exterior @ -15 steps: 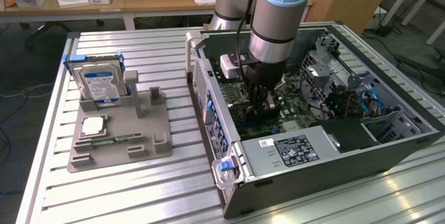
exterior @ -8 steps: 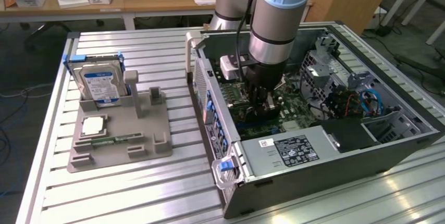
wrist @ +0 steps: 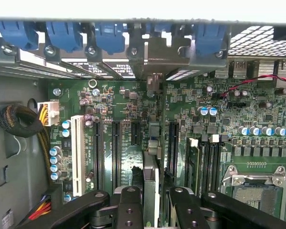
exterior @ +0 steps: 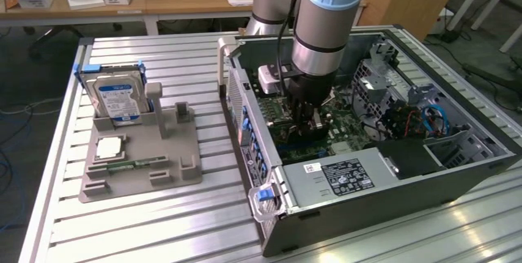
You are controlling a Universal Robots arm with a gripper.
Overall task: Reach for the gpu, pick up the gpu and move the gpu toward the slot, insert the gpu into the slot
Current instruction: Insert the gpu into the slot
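The gpu (wrist: pixel 151 179) is being pinched on its thin edge between the black fingers (wrist: pixel 129 210) of the gripper (wrist: pixel 152 206); the card is being held upright, just over the green board (wrist: pixel 190 124), in line with a long black slot (wrist: pixel 153 136) that sits among the other slots; its grey metal end is being pointed toward the blue clips (wrist: pixel 109 36); in the exterior view the gripper (exterior: pixel 308 129) is being kept low inside the open computer case (exterior: pixel 392 183); the hard drive (exterior: pixel 117 96) is being left in the grey holder (exterior: pixel 147 165) on the table, well apart from the case
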